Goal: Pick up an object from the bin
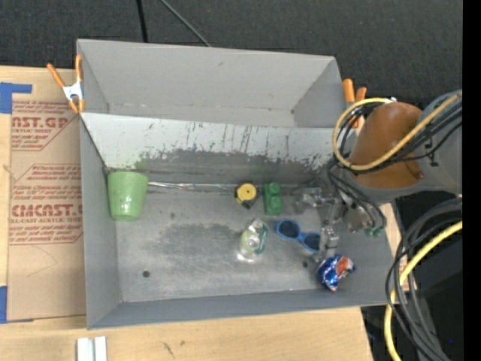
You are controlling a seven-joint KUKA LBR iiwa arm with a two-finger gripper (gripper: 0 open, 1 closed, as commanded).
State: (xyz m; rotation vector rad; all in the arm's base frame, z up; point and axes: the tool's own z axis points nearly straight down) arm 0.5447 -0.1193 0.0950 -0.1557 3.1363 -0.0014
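My gripper (331, 218) hangs low at the right end of the bin, under the orange wrist cover. Just to its left on the floor lies a blue toy shaped like a pair of glasses (294, 234), its right end close beside the gripper. A crumpled blue, red and white wrapper (334, 271) sits below the gripper, in the front right corner. A small green block (272, 198) stands farther left near the back wall. Nothing is visible in the gripper's grasp.
A clear crumpled plastic piece (253, 241) lies mid-bin. Beside the green block is a small yellow round thing (246, 193). A light green cup (126, 194) lies on its side by the left wall. The arm and its cables crowd the right rim.
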